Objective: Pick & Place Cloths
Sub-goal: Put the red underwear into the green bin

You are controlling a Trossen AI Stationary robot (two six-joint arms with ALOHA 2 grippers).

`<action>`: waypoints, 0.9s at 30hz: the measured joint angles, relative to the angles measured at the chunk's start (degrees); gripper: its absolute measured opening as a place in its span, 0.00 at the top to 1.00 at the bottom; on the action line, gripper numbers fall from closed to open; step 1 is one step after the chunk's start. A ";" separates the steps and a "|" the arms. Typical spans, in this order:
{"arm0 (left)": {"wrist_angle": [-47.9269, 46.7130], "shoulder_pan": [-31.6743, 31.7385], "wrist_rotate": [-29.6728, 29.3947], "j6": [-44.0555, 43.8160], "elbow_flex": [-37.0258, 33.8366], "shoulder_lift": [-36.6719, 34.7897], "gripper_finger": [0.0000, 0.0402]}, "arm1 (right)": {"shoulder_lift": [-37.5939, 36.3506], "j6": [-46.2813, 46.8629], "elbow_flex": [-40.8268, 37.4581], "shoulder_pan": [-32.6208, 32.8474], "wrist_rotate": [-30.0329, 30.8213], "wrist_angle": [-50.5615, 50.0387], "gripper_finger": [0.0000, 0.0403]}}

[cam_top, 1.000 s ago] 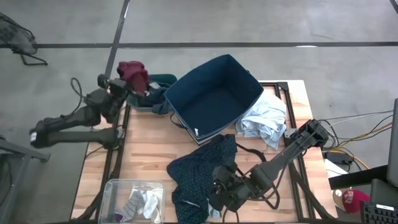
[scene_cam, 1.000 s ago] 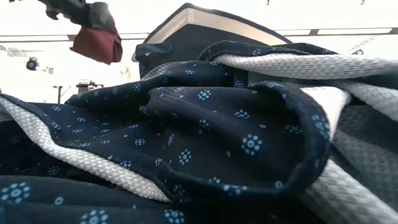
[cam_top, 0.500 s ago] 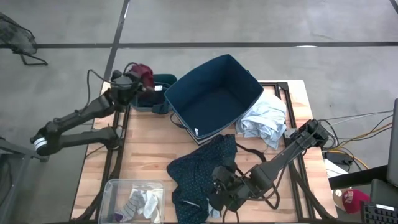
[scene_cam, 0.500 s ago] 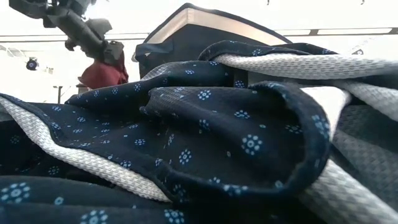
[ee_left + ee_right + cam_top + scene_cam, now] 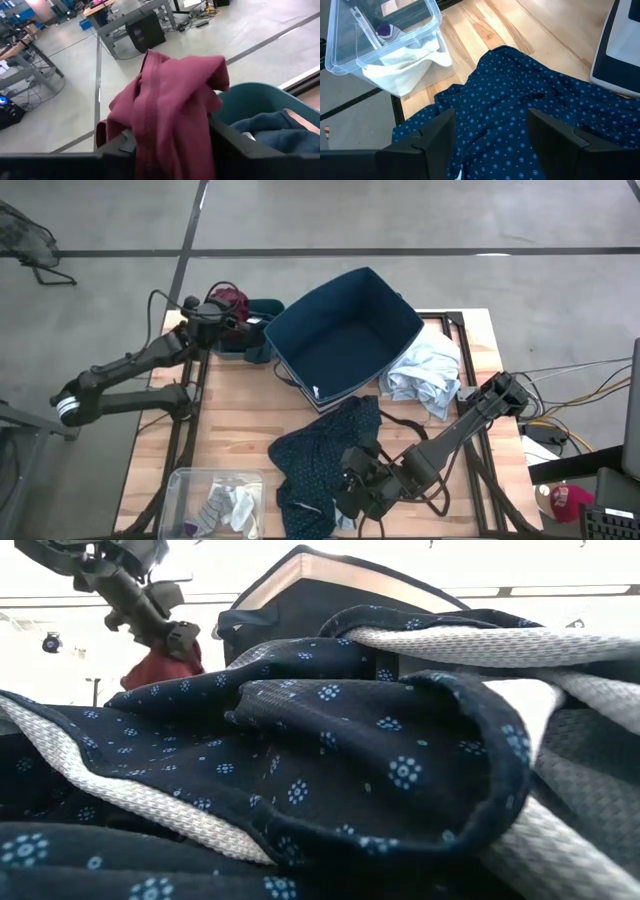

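From above, the left gripper [image 5: 222, 315] reached over the table's far left corner, at the maroon piece [image 5: 228, 297], which sat over the edge of a teal bin [image 5: 262, 308]. That overhead look left the grasp unclear; the left wrist view settled it, with the maroon piece [image 5: 170, 107] bunched between the two dark fingers [image 5: 235, 142], clamped on it, and draped up over the teal bin [image 5: 260, 97], where a dark blue garment [image 5: 272, 131] lay inside. The low view added only the arm hanging over a red bulge of the maroon piece [image 5: 160, 668] behind the foreground fabric.

The right gripper [image 5: 362, 485] sat low at the near edge of the table, over the navy white-dotted shirt [image 5: 320, 450]. Its wrist camera showed the fingers [image 5: 427, 137] spread wide with the navy white-dotted shirt [image 5: 520, 125] lying loose on the wood between them, nothing gripped. That view also caught a clear plastic tub [image 5: 390, 47] with white cloth spilling from it (from above the same clear plastic tub [image 5: 190, 480] showed small white and grey socks [image 5: 228, 505] inside).

The navy fabric box [image 5: 345, 335] stood open mid-table, turned at an angle, with the pale blue-white shirt [image 5: 425, 380] crumpled just beside it on the right. The low view was almost filled by the dotted shirt [image 5: 330, 770], the box [image 5: 300, 590] rising behind it.
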 joint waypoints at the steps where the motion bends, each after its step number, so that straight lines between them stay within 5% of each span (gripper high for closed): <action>1: -0.16 0.00 -0.07 -0.01 0.00 -0.24 0.58 | 0.00 -0.02 -0.10 0.00 0.00 0.16 0.43; 11: -4.17 -0.08 12.44 -6.49 0.02 -4.81 0.46 | 0.00 -0.72 -0.18 0.00 0.04 0.24 0.44; 23: -4.98 -0.23 17.01 -7.15 0.14 -8.69 0.46 | 0.00 -1.07 -0.47 0.02 1.49 0.59 0.36; 27: -14.05 0.44 13.68 -10.10 2.92 -6.22 0.46 | 0.00 -1.07 -0.80 0.00 1.55 0.64 0.33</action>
